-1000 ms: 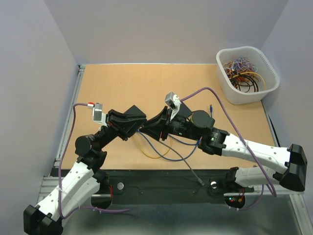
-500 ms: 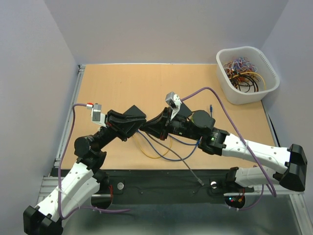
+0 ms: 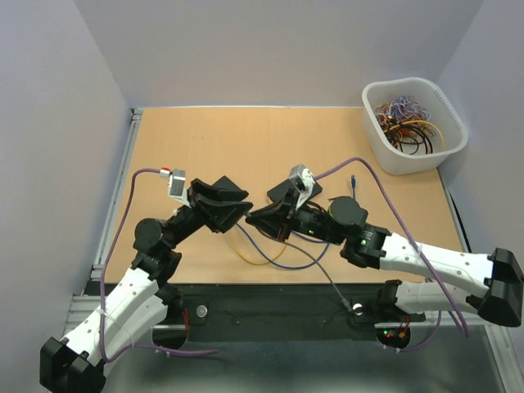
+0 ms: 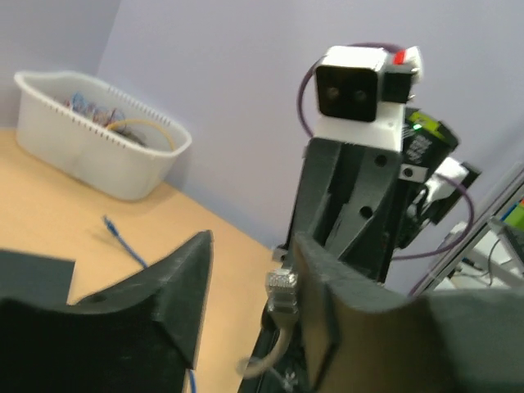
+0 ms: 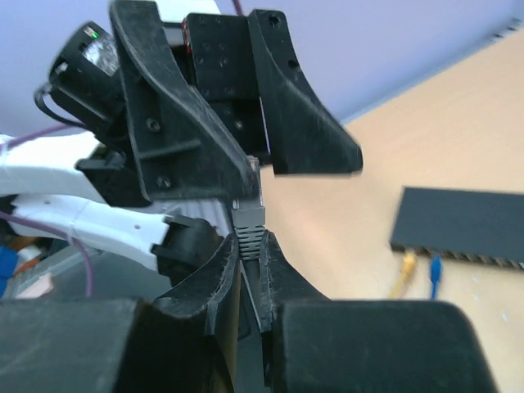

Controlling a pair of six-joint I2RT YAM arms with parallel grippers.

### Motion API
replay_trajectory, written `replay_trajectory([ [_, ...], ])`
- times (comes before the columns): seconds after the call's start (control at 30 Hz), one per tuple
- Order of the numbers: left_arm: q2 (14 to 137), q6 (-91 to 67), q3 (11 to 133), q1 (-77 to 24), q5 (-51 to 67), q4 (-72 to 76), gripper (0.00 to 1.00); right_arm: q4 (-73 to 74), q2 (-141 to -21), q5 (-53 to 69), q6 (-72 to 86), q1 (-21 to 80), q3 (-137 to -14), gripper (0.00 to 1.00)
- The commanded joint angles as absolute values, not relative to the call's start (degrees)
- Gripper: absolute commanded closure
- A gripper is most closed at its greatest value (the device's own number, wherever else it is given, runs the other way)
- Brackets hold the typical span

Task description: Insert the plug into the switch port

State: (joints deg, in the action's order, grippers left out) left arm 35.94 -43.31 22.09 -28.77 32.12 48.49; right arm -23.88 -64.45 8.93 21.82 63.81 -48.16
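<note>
My right gripper (image 5: 250,246) is shut on the ribbed boot of a grey plug (image 5: 249,219), whose clear tip points up. My left gripper (image 4: 250,274) stands open around that tip, and the plug (image 4: 281,288) lies against its right finger (image 4: 360,303). In the top view both grippers meet above mid-table, the left gripper (image 3: 237,211) facing the right gripper (image 3: 256,218), and the plug is hidden between them. The black switch (image 5: 458,223) lies flat on the table with a yellow and a blue plug in its ports. It is partly covered by my left gripper.
A white bin (image 3: 413,123) of tangled cables stands at the back right. Blue and yellow cables (image 3: 262,255) loop on the table under the grippers. The grey cable (image 3: 323,282) trails to the near edge. A loose blue cable end (image 3: 352,179) lies right of the switch.
My left gripper has opened and let go of the plug. The right gripper closed on the plug's boot. The right gripper shifted slightly right and toward the near edge.
</note>
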Motion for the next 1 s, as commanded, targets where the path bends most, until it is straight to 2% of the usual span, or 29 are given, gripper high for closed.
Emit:
replay_trajectory([
  [0.0, 37.44, -39.64, 23.21, -28.48, 30.24, 44.04, 0.32, -22.88, -55.65, 1.51, 21.71, 64.07, -41.25, 0.99],
  [0.1, 39.54, -38.58, 23.29, -28.39, 28.04, 42.89, 0.26, -13.06, -50.37, -8.15, 22.41, 64.07, -39.38, 0.99],
  [0.2, 43.32, -37.53, 24.08, -28.39, 25.85, 42.28, 0.25, -2.40, -48.08, -17.64, 24.60, 64.07, -39.64, 0.99],
  [0.47, 55.71, -33.40, 28.82, -28.21, 18.72, 41.57, 0.26, 17.30, -57.03, -37.94, 31.81, 63.90, -43.41, 1.00],
  [0.6, 65.45, -31.91, 34.00, -27.95, 17.84, 42.10, 0.28, 21.35, -63.88, -40.08, 33.22, 61.62, -44.82, 1.00],
  [0.97, 87.00, -30.15, 46.22, -26.10, 20.65, 43.94, 0.33, 20.74, -78.39, -38.58, 30.59, 56.43, -46.58, 1.00],
])
